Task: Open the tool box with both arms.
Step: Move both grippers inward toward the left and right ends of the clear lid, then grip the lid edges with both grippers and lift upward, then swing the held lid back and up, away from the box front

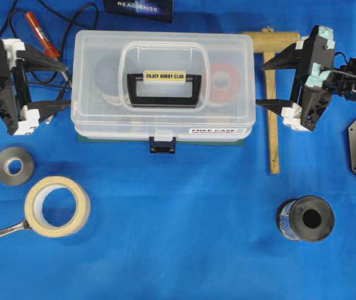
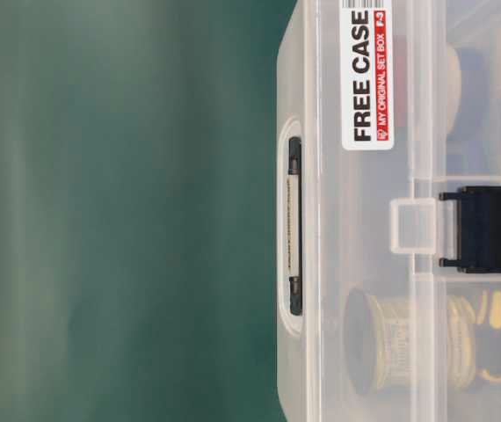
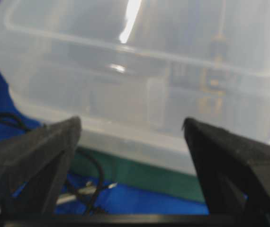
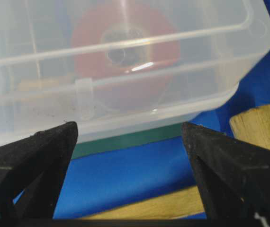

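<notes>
The tool box [image 1: 162, 81] is a clear plastic case on a green base, lid shut, with its black handle [image 1: 164, 87] lying flat on top and its dark blue latch [image 1: 163, 145] flipped open at the front. My left gripper [image 1: 65, 86] is open and empty, with its fingertips at the box's left end. My right gripper [image 1: 260, 84] is open and empty at the box's right end. In the left wrist view the gripper [image 3: 130, 125] faces the box end [image 3: 139, 71]. In the right wrist view the gripper [image 4: 129, 127] faces the other end [image 4: 125, 104]. The table-level view shows the latch [image 2: 488, 229].
A wooden mallet [image 1: 271, 94] lies under my right gripper. A red-handled soldering iron [image 1: 40, 34] with cables lies by my left gripper. In front are a grey tape roll [image 1: 14, 165], a masking tape roll [image 1: 57, 206], a wrench [image 1: 0, 232] and a solder spool [image 1: 306, 219].
</notes>
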`<control>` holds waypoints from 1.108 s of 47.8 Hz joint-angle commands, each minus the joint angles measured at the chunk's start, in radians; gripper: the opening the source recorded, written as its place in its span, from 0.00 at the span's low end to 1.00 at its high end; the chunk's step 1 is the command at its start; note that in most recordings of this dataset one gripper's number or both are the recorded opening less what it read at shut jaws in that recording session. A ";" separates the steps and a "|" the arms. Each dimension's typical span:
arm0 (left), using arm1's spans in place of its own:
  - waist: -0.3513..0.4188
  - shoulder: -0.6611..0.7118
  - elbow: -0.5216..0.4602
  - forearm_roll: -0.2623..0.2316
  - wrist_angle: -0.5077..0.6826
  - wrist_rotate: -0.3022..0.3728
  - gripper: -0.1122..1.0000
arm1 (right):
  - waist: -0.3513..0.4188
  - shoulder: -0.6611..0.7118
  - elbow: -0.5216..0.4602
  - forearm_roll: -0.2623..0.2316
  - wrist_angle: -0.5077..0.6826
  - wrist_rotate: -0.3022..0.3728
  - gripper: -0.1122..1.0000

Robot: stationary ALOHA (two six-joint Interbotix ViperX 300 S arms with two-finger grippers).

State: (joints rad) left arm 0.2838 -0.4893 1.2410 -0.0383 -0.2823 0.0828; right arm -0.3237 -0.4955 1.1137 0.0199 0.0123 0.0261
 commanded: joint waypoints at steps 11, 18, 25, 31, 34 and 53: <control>-0.005 0.044 -0.064 -0.002 -0.018 -0.005 0.90 | -0.002 0.006 -0.037 0.000 -0.028 0.002 0.88; -0.005 0.018 -0.060 -0.002 -0.014 -0.005 0.90 | 0.002 0.000 -0.049 0.000 -0.025 0.002 0.88; -0.003 -0.023 -0.064 -0.002 -0.003 -0.003 0.90 | 0.005 -0.018 -0.064 0.000 -0.018 0.002 0.88; 0.000 -0.069 -0.066 -0.002 0.005 0.002 0.90 | 0.005 -0.040 -0.075 0.000 -0.003 0.002 0.88; 0.005 -0.089 -0.063 -0.002 0.005 0.009 0.90 | 0.005 -0.058 -0.078 0.000 0.006 -0.002 0.88; 0.055 -0.166 -0.060 -0.002 0.005 0.026 0.90 | 0.005 -0.173 -0.084 -0.005 0.023 -0.008 0.88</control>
State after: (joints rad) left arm 0.3390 -0.6458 1.2241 -0.0383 -0.2638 0.1089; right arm -0.3283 -0.6473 1.0753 0.0123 0.0460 0.0153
